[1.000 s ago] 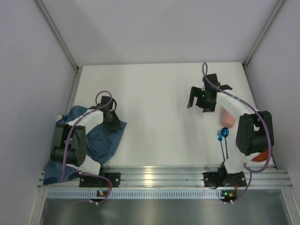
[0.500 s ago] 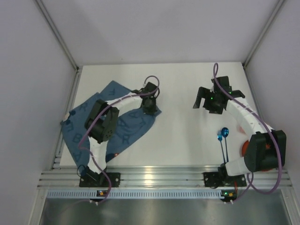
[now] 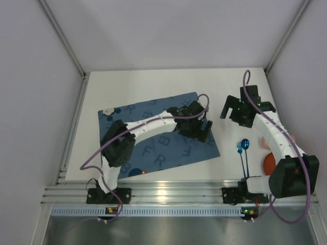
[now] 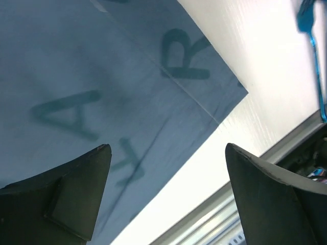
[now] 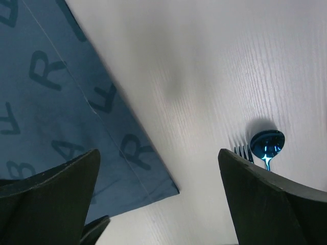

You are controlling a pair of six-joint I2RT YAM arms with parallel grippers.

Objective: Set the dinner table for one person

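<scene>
Across the left and middle of the dinner table [image 3: 153, 84], a large flat white tabletop with an aluminium rail [image 3: 173, 190] along its near edge, I see a dark blue cloth placemat [image 3: 153, 148] printed with darker letters. It lies flat and a little askew, its left side nearer to me than its right. A small pale round disc [image 3: 107, 109] sits at its far left corner.

My left gripper [image 3: 200, 127] hangs over the right part of the placemat, close to the cloth's right edge. From the left wrist camera its two dark fingers [image 4: 56, 199] stand wide apart with nothing between them, so it is released; only the lettered cloth and its corner show below.

My right gripper [image 3: 248, 109] is over bare table at the far right, well clear of the placemat. Its jaws are likewise spread and empty.

Just right of the placemat, not touching it, a shiny blue metal spoon [image 3: 245, 144] and a matching blue fork [image 3: 239, 149] lie side by side, handles pointing toward the near rail. Further right, a round orange-red piece [image 3: 269, 163] rests on the table, partly hidden by the right arm; I cannot tell what it is.
</scene>
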